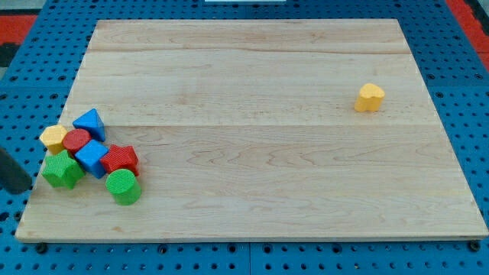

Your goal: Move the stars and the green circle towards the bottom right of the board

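A green circle [124,186] lies near the board's bottom left. A green star [62,170] sits to its left by the board's left edge. They belong to a tight cluster with a red block [120,159] of star-like outline, a blue cube [92,156], a red circle [76,140], a yellow block [53,136] whose shape is unclear, and a blue triangle [89,122]. My tip [26,187] is off the board's left edge, just left of the green star and apart from it.
A yellow heart-like block [370,97] sits alone at the upper right of the wooden board [252,92]. Blue perforated table surrounds the board.
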Controlling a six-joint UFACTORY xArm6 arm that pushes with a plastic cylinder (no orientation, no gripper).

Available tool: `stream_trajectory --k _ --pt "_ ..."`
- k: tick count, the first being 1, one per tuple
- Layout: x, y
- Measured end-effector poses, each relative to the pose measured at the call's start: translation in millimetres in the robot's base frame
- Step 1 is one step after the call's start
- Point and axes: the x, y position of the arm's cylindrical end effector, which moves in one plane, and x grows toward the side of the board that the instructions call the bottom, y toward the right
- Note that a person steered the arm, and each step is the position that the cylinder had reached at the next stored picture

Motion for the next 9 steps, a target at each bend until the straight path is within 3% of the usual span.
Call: stream_trajectory --k 2,4,7,9 --pt "-20 131" --pt "-48 183" --pt "-102 328" --pt "-46 434"
